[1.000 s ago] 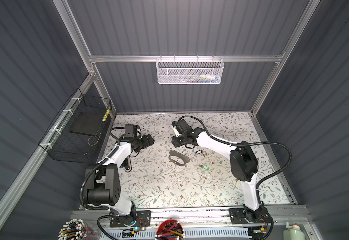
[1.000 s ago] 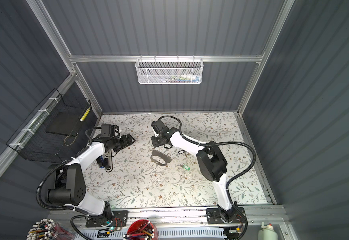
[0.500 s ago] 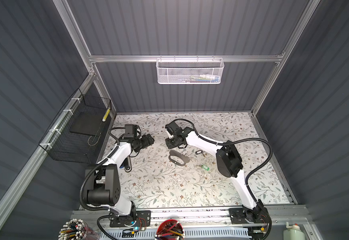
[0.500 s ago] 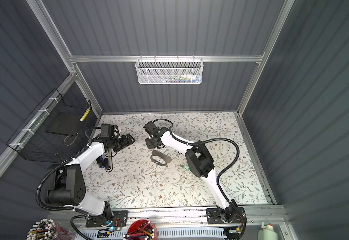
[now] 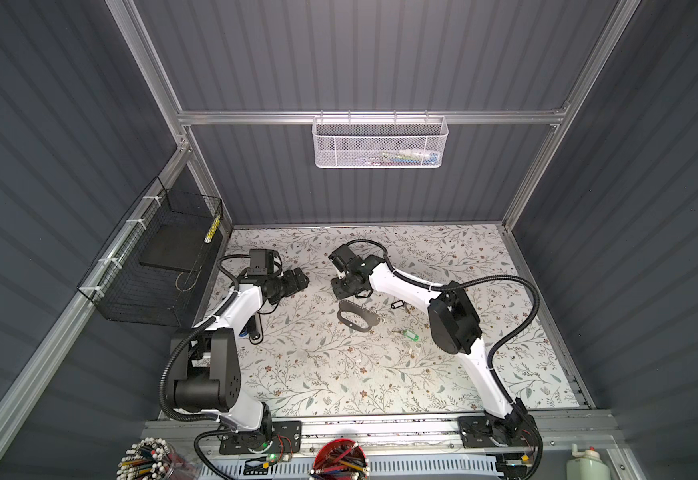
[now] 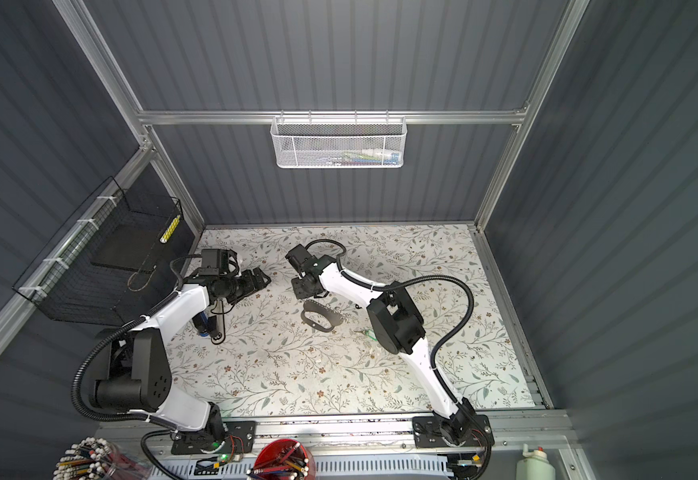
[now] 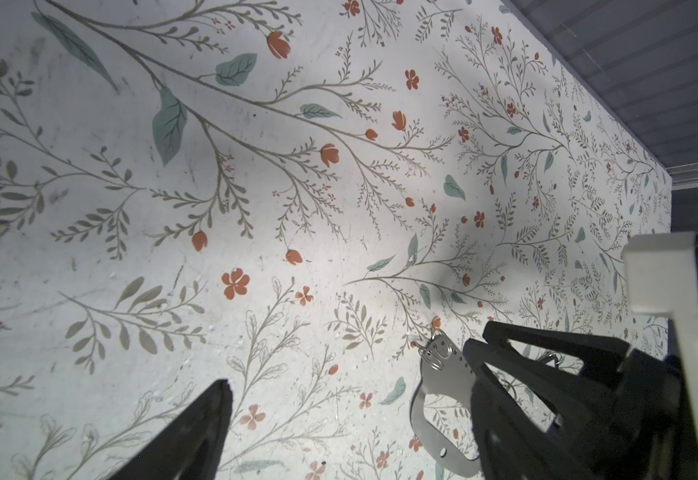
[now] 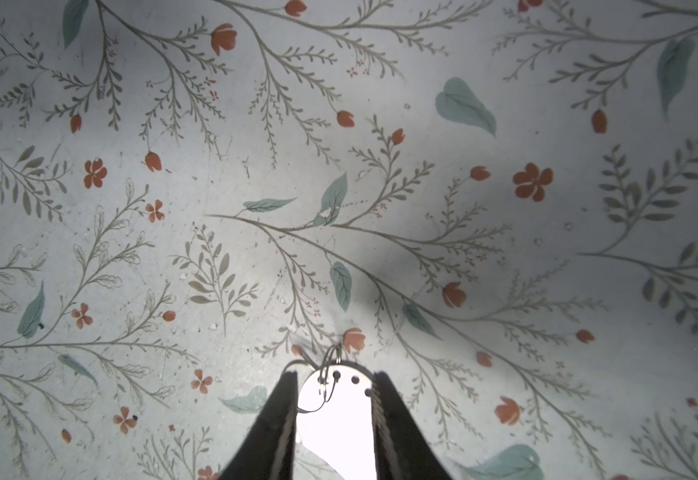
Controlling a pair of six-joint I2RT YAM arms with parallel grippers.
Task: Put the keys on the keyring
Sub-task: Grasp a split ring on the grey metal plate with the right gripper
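In both top views the right gripper (image 5: pixel 342 290) has swung leftward and dropped over the far end of the keyring (image 5: pixel 357 316), which lies flat on the floral table (image 5: pixel 339 374) between the two arms. A second ago that arm stood further back and to the right. The left gripper (image 5: pixel 300 279) has not stirred. It hangs spread wide and empty near the right one, pointing towards it. The two keys lie where they lay: the black-tagged key (image 5: pixel 397 305) just right of the keyring, the green-tagged key (image 5: pixel 410 334) a little nearer the arm bases. Both are loose on the table and apart from the loop. From the left wrist I see the keyring (image 7: pixel 443 374) flat on the print, with a thin wire ring (image 7: pixel 436 353) at a hole in its rounded end. The right gripper's dark fingers come down just beside that end. From the right wrist the holed end of the keyring (image 8: pixel 339 415) sits squarely between the two fingers (image 8: pixel 281 415), which stand close against its edges. The jaws have been narrowing, but whether they already pinch the metal I cannot tell — the plate is blown out white. My reading is that the approach is over and the grasp on the keyring is starting — neither key is on it yet.
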